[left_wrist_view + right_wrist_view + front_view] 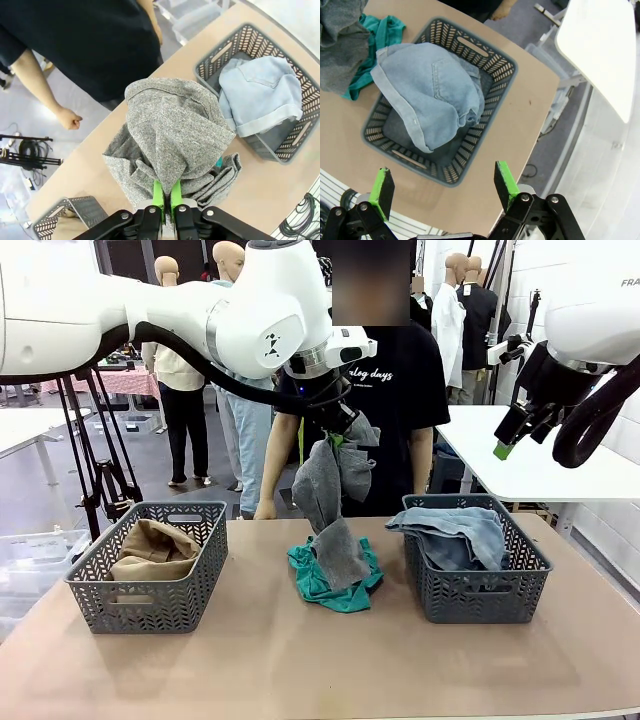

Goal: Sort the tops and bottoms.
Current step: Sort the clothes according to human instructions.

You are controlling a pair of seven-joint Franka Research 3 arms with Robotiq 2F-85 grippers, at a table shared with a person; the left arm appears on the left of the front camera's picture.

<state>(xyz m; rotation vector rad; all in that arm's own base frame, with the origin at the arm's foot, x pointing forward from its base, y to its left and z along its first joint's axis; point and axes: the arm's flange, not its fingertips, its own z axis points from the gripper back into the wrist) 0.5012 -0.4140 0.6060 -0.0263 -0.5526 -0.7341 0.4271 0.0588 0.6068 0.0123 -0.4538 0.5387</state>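
My left gripper [345, 435] is shut on the heather-grey tee [330, 505], which hangs well above the table's middle; in the left wrist view the grey tee [175, 140] bunches over the green fingers [158, 194]. Its lower end drapes onto the teal-green tee [322, 582] lying on the table. The tan khaki top [150, 548] fills the left basket [150, 605]. The light blue denim bottoms [455, 535] lie in the right basket [478, 595], pocket visible [445, 82]. My right gripper [440, 187] is open, high above the right basket [485, 135], and shows at the upper right [505, 445].
A person in a black tee [395, 390] stands at the far table edge, both hands hanging beyond it, one a fist [70, 119] in the left wrist view. A white table [540, 460] stands behind at right. Bare tabletop [300, 670] spans the front.
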